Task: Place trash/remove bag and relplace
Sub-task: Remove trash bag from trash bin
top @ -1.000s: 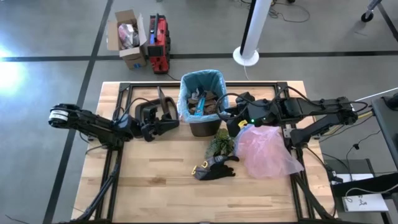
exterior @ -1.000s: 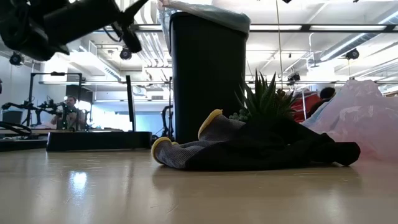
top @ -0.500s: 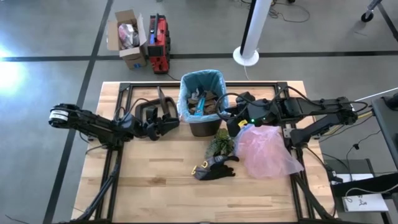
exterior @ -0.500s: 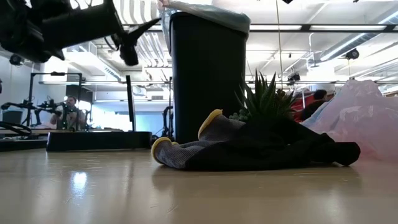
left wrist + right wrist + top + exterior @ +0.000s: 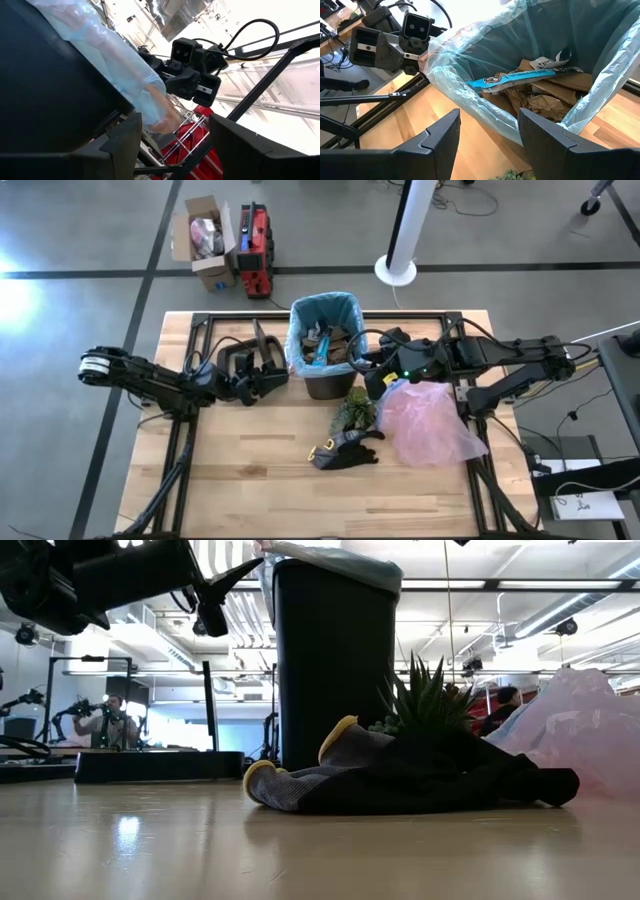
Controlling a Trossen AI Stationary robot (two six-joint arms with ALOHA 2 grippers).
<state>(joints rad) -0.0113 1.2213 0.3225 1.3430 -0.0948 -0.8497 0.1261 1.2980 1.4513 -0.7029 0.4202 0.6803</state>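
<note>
A black bin [image 5: 328,385] stands at the table's far middle, lined with the teal-blue bag [image 5: 298,340], whose hem folds over the rim [image 5: 470,95]. Trash [image 5: 540,90], brown paper and a blue wrapper, lies inside. My left gripper [image 5: 272,368] is open at the bin's left side, level with the rim; the bag's hanging hem [image 5: 150,100] shows between its fingers, with no touch visible. My right gripper [image 5: 362,365] is open just right of the bin, above the rim [image 5: 487,122].
A pink plastic bag [image 5: 430,420] lies right of the bin under the right arm. A green plant tuft [image 5: 355,408] and a black-and-yellow glove [image 5: 345,450] lie in front of the bin. The near part of the table [image 5: 250,480] is bare wood.
My left gripper has moved right toward the bin and a little down, its fingertip now close to the bag's rim in the low view. The bin, bag and right arm have kept still.
</note>
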